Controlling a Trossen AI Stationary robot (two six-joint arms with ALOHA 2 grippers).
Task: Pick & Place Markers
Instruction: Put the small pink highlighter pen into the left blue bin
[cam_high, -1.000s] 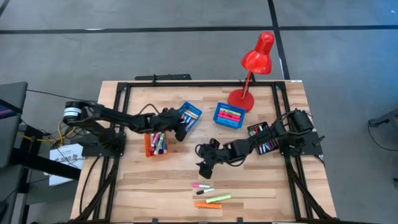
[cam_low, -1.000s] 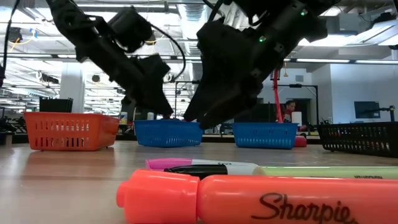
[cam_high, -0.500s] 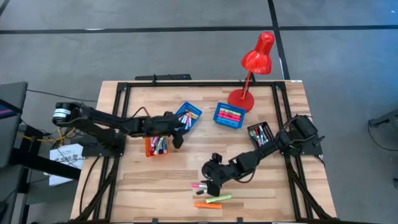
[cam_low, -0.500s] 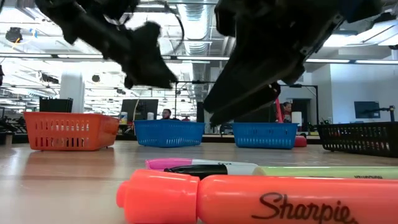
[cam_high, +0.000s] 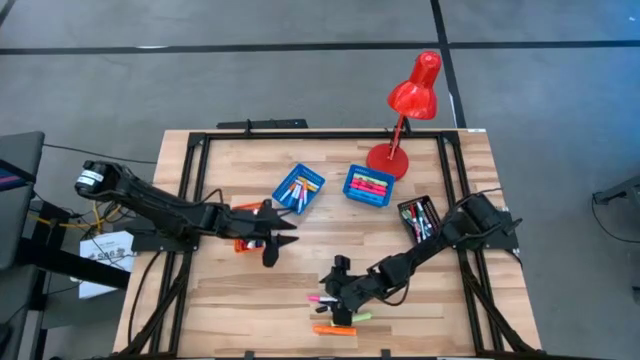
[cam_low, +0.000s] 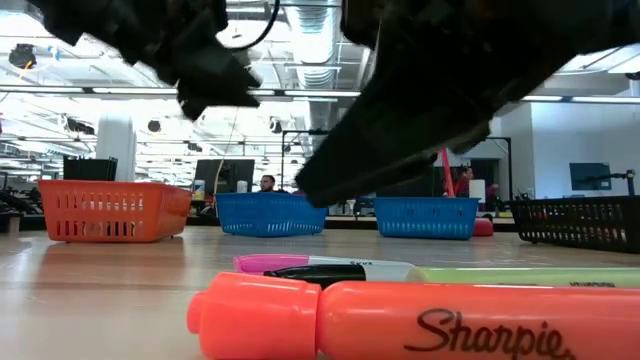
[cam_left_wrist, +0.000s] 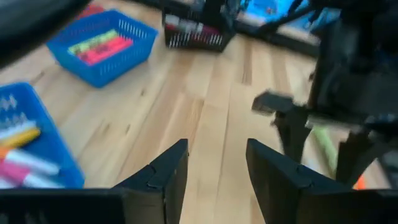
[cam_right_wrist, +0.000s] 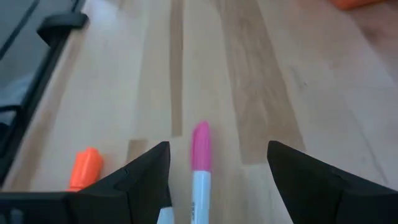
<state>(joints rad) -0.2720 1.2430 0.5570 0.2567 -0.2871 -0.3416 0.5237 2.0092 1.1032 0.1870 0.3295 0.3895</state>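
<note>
Several loose markers lie flat on the wood near the table's front edge: a pink marker (cam_high: 316, 298) (cam_right_wrist: 200, 146), a black one (cam_low: 340, 271), a green one (cam_high: 352, 318) and an orange one (cam_high: 333, 329) (cam_right_wrist: 86, 167). My right gripper (cam_high: 333, 298) (cam_right_wrist: 217, 180) hangs open just over them, one finger on each side of the pink marker's cap end, touching nothing. My left gripper (cam_high: 272, 250) (cam_left_wrist: 214, 171) is open and empty above bare wood, beside the orange tray (cam_high: 243, 240).
Two blue trays (cam_high: 298, 190) (cam_high: 368, 186) and a black tray (cam_high: 418, 215) hold sorted markers farther back. A red desk lamp (cam_high: 405, 110) stands at the far right. A black frame (cam_high: 300, 134) borders the table. Bare wood lies between the two grippers.
My left gripper has drawn away from the left blue tray toward the table's near edge, rising past the orange tray. My right gripper has swung from the table's middle toward the near edge and is now over the loose markers, staying open.
</note>
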